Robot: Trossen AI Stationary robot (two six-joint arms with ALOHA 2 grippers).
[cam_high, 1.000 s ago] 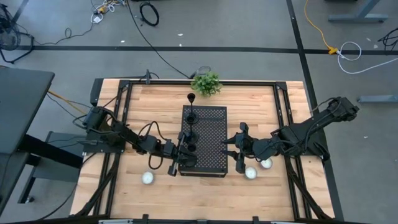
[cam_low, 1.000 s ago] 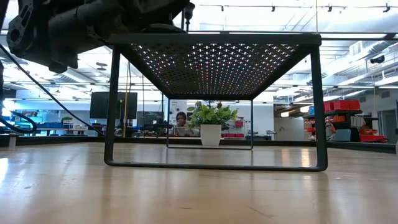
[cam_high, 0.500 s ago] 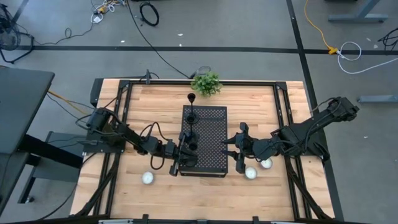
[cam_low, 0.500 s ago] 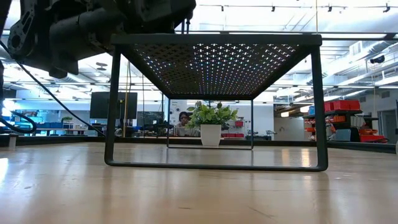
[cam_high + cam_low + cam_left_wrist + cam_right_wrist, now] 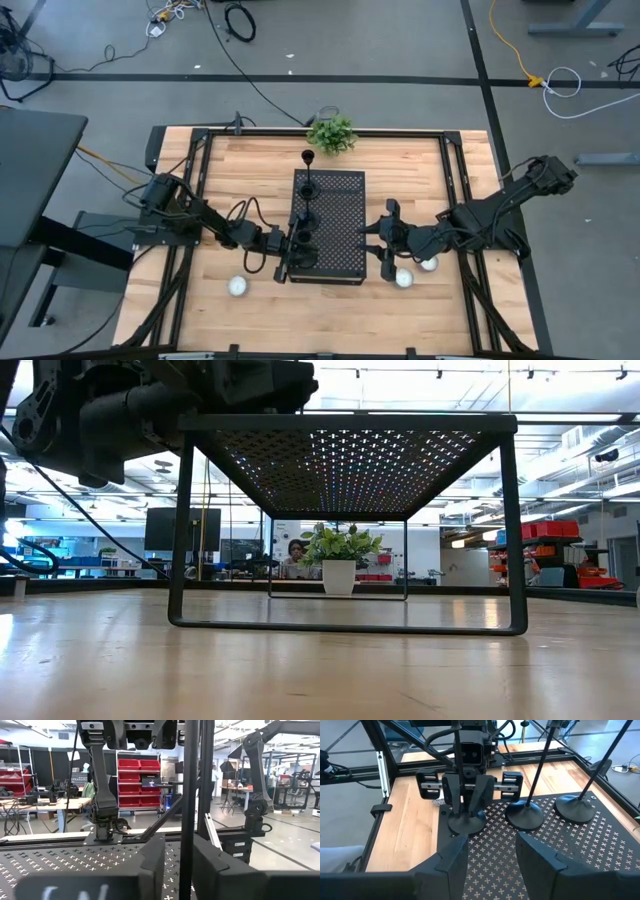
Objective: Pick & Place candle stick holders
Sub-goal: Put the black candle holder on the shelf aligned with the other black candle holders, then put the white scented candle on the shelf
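Note:
Three black candle stick holders stand by their round bases on the black perforated box (image 5: 335, 225): far (image 5: 309, 185), middle (image 5: 306, 218) and near (image 5: 466, 822). My left gripper (image 5: 291, 250) is at the box's near left corner. It is narrowly open, with its fingers on either side of the near holder's stem (image 5: 189, 795), low above the base. In the left wrist view a gap shows between the stem and one finger. My right gripper (image 5: 495, 855) is open and empty over the box's near right part (image 5: 378, 245).
Three small white candles lie on the wooden table: one left of the box (image 5: 237, 286) and two under my right arm (image 5: 404, 278) (image 5: 428, 263). A potted plant (image 5: 332, 134) stands at the far edge. Black rails run along the table's sides.
My left gripper has gone a little toward the table's right edge, over the box's near left corner. Its fingers now stand around the near holder's stem. In the low view the gripper now hides that stem. The holders have not moved.

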